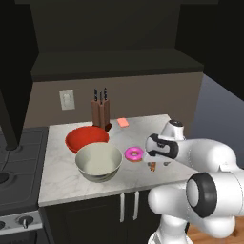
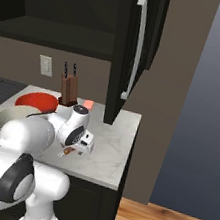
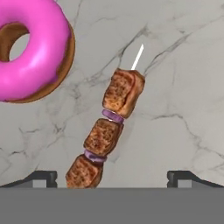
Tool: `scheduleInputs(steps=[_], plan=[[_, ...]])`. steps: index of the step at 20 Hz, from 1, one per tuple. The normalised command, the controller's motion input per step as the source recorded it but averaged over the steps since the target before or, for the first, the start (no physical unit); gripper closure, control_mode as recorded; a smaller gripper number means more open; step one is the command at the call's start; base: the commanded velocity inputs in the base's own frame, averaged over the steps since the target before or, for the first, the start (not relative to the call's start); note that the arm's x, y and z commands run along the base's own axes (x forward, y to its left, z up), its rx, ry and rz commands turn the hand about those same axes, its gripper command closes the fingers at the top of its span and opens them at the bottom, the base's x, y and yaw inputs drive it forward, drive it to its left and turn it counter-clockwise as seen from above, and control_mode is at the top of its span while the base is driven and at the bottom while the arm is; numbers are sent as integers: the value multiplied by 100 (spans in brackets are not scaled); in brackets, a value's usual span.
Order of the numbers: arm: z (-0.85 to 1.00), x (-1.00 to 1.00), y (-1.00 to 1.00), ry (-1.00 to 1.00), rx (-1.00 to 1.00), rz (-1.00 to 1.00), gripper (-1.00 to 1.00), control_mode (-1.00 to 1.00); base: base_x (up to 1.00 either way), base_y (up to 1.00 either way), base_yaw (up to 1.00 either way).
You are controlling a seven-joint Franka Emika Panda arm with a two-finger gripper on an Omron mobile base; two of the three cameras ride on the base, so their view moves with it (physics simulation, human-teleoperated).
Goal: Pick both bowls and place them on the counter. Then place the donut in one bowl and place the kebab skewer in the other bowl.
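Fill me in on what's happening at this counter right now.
The gripper hangs open just above the kebab skewer, which lies on the marble counter beside the donut. Nothing is held. The red bowl and cream-grey bowl both sit on the counter, neither with food in it yet.

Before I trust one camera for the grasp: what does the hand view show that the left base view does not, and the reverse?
Hand view alone: the skewer's purple slices between the meat chunks, its white tip, and the open hand's two fingertips either side of the kebab skewer.
Left base view alone: the red bowl, the cream-grey bowl, a knife block.
Both: the donut, the skewer and the marble counter.
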Motion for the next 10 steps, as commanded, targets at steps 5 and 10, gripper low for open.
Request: scheduleInputs(steps=[5,10], plan=[[-13,14,0,0,0,0,-100,-100,0,0,0],[-18,13,0,4,0,0,-100,-100,0,0,0]])
